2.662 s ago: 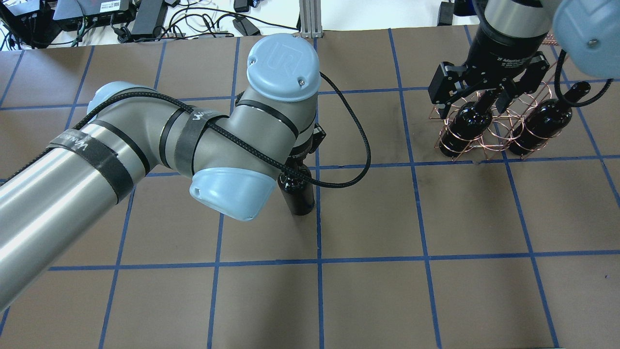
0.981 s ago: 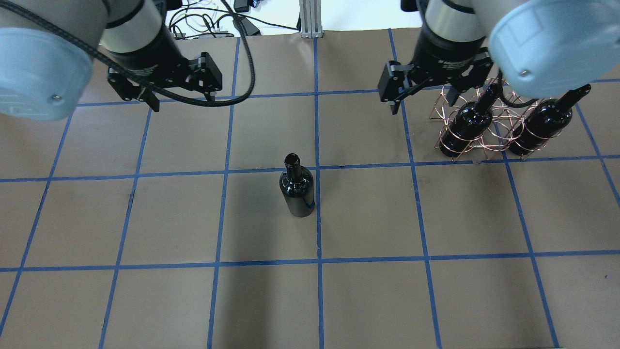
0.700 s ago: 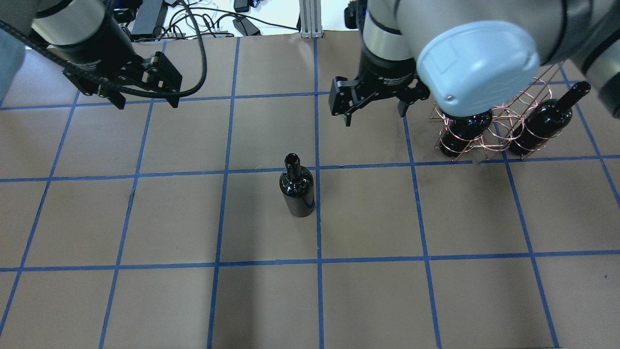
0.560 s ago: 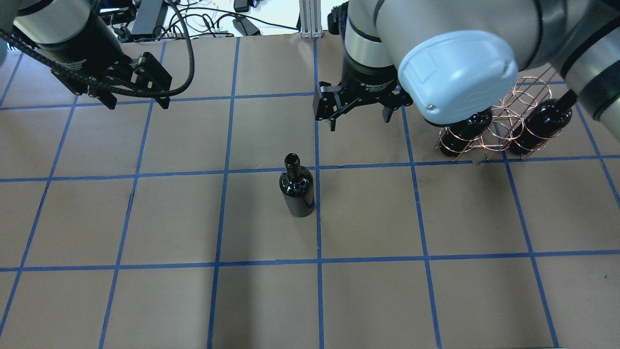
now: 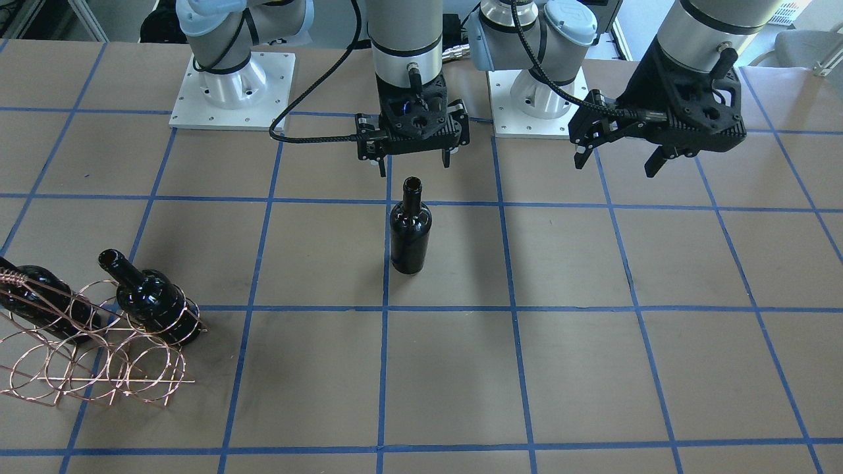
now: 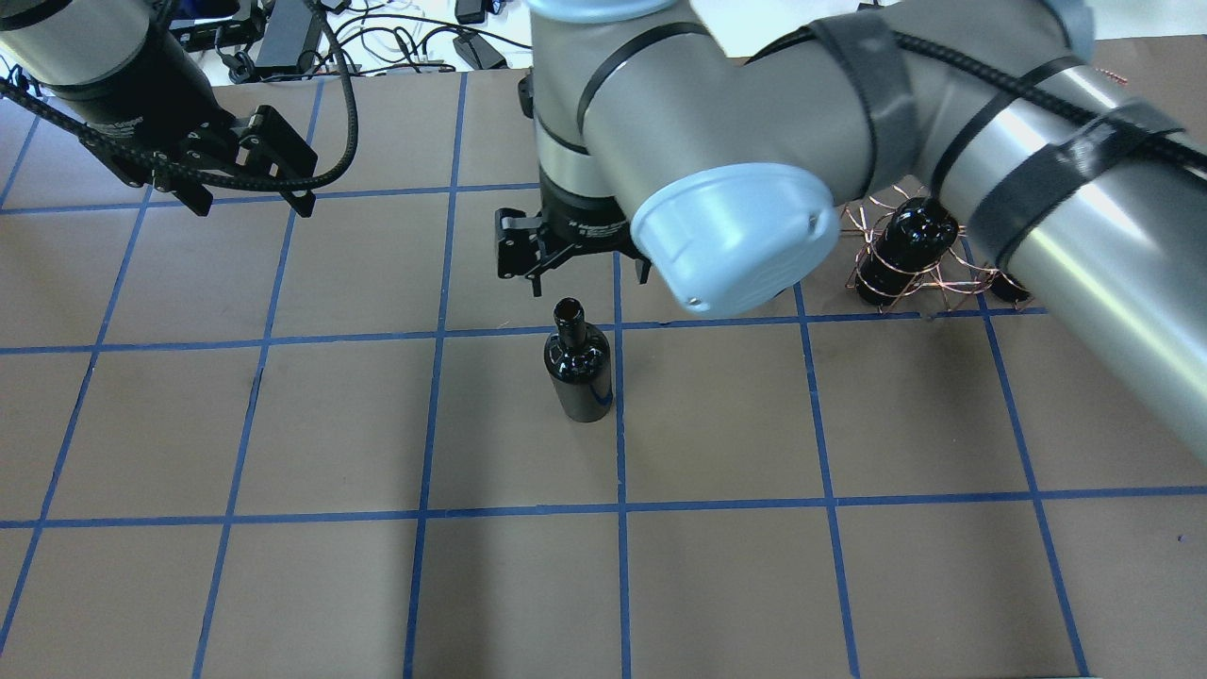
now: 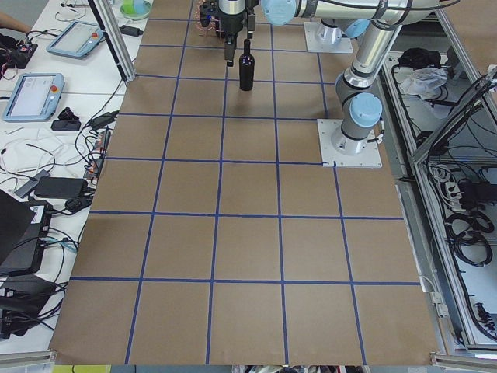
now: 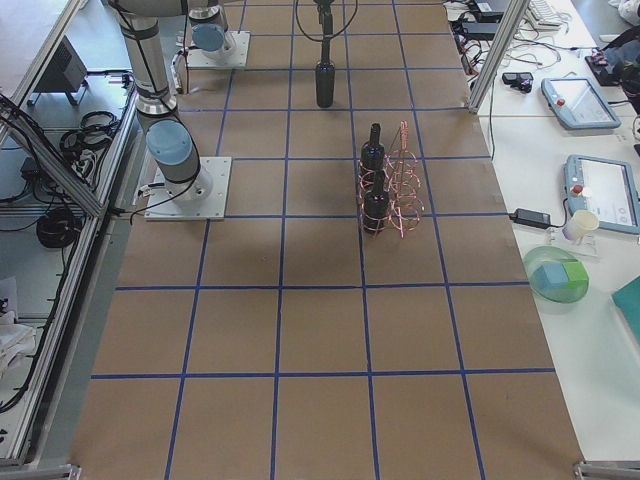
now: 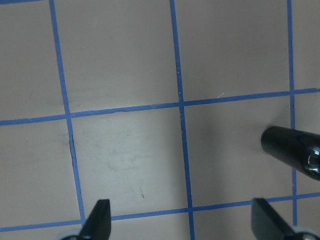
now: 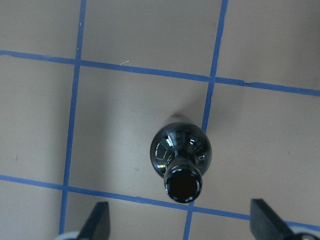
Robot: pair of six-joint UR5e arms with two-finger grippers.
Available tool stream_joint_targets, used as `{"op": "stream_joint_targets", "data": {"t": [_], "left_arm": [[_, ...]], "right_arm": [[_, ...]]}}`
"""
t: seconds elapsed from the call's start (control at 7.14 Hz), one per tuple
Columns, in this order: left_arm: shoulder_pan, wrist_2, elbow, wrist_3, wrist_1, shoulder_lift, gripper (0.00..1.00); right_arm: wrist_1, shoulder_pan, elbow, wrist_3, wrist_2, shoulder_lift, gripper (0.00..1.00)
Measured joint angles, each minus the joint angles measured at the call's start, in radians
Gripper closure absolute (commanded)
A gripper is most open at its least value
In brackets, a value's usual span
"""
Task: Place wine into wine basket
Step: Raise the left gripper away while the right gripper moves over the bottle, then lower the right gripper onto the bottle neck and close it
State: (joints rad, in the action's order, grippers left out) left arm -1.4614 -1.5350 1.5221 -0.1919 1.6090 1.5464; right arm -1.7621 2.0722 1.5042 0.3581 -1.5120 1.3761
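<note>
Wine (image 5: 410, 227) stands upright just beneath the wide-open right gripper (image 5: 415, 163). Left gripper (image 5: 616, 164), also wide, and wine basket (image 5: 118, 380) flank it, well apart.

Brown surface (image 6: 283, 424), blue tape grid (image 6: 424, 516).
Wine (image 6: 577, 372) stands upright at centre; wine basket (image 5: 132, 380) rests at the robot's right.

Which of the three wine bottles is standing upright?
The lone bottle mid-table, nearest the right gripper; the other two lie slanted in the copper rack.
</note>
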Motion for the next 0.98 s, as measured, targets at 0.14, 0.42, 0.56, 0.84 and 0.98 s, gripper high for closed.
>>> {"op": "stream_joint_targets", "data": {"t": [0.14,0.42,0.56,0.84,0.98], "left_arm": [[0.000,-0.003,-0.002,0.001,0.000,-0.001,0.00],[0.000,-0.006,-0.002,0.001,-0.001,-0.003,0.00],[0.000,-0.007,-0.003,0.002,0.000,-0.005,0.00],[0.000,-0.007,0.000,0.001,0.002,-0.006,0.00],[0.000,-0.008,0.002,0.001,0.002,-0.006,0.00]], "right_arm": [[-0.003,0.008,0.005,0.004,-0.004,-0.009,0.07],[-0.006,0.011,0.013,-0.002,-0.006,-0.044,0.09],[-0.007,0.011,0.015,-0.002,-0.006,-0.060,0.14],[-0.003,0.011,0.017,0.000,-0.007,-0.070,0.30],[-0.002,0.011,0.021,0.001,-0.008,-0.070,0.30]]}}
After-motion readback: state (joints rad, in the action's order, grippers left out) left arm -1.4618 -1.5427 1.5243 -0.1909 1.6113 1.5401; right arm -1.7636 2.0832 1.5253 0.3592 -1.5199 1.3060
